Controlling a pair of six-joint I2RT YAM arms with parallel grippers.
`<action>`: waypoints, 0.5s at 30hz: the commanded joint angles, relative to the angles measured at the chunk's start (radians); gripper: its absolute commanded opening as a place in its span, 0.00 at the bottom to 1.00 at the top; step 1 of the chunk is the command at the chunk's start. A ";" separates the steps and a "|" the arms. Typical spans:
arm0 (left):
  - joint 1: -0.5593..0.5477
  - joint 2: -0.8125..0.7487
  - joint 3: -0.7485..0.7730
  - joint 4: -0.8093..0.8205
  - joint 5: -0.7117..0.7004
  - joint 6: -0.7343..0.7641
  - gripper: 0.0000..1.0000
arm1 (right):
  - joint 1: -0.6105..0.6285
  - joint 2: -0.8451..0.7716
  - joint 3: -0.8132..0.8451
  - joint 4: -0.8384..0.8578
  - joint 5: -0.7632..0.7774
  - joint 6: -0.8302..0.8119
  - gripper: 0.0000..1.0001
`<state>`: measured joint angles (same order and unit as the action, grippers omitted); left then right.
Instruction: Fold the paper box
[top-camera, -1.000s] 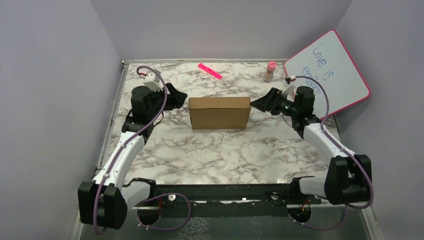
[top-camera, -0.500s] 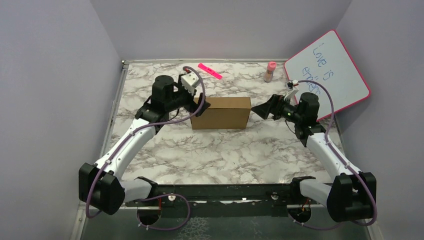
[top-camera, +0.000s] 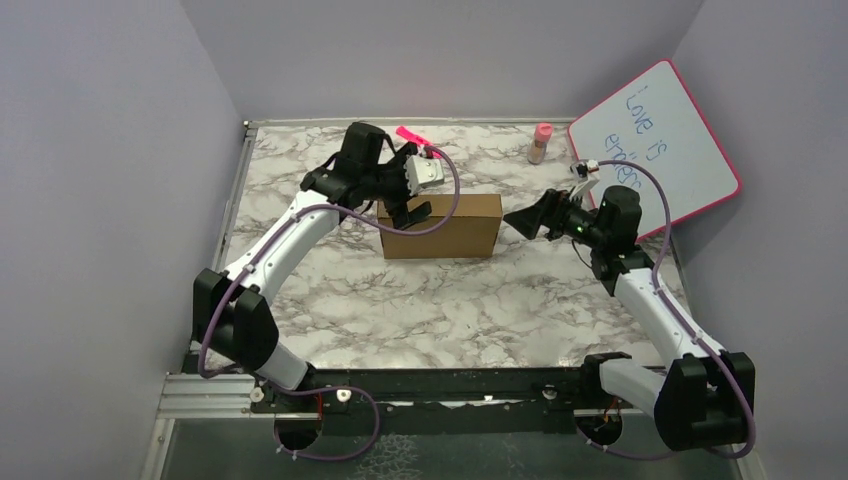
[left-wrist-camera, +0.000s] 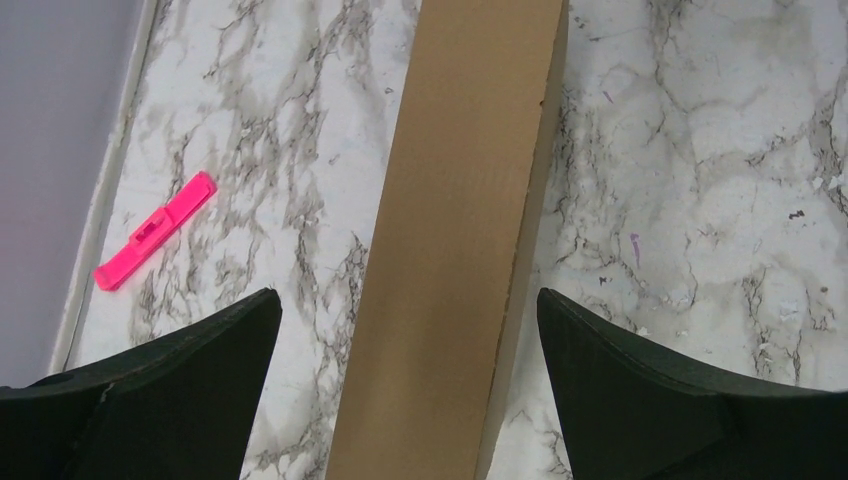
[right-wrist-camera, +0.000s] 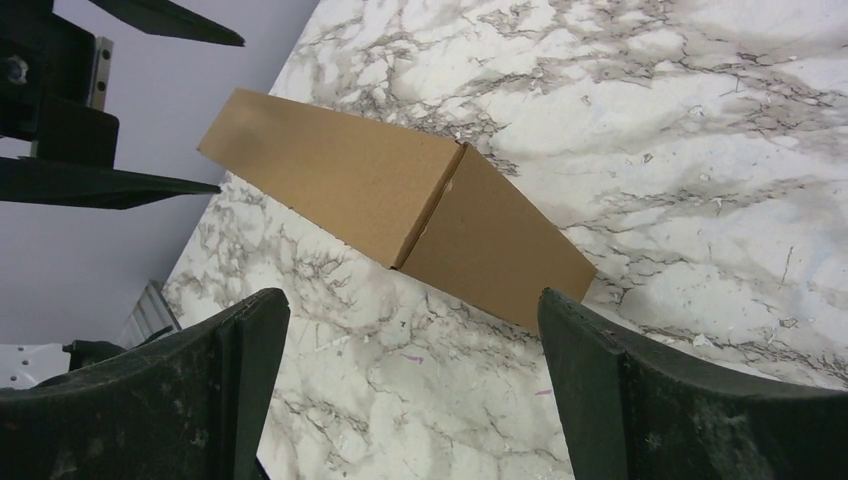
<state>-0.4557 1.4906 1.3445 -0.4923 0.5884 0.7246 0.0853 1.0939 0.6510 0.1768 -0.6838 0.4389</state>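
The left arm (top-camera: 290, 225) has swung from beside the plain brown rectangular cardboard box (top-camera: 450, 228) to above its left end. Its jaws are spread wide and empty. The right arm (top-camera: 640, 285) has backed off slightly, its jaws also wide and holding nothing. The box lies closed at frame centre on the marble table (top-camera: 450, 310). It looks light, stiff and smooth, probably best pinched across its short ends.

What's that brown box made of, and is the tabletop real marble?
The paper box looks like plain brown cardboard: matte, unprinted, faintly fibrous, with crisp folded edges. The table has a white surface with grey veins like marble, but it looks flat and uniform, so it may be a printed laminate or sheet; the pictures cannot settle that.
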 joint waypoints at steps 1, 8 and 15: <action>-0.012 0.074 0.096 -0.138 0.132 0.128 0.99 | 0.005 -0.033 0.011 -0.009 0.013 -0.022 1.00; -0.032 0.189 0.163 -0.190 0.173 0.130 0.98 | 0.004 -0.062 0.011 -0.015 0.014 -0.026 1.00; -0.057 0.254 0.207 -0.196 0.121 0.113 0.89 | 0.005 -0.108 0.011 -0.054 0.033 -0.046 1.00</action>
<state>-0.4988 1.7130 1.4864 -0.6609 0.6952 0.8284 0.0853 1.0180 0.6510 0.1600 -0.6773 0.4179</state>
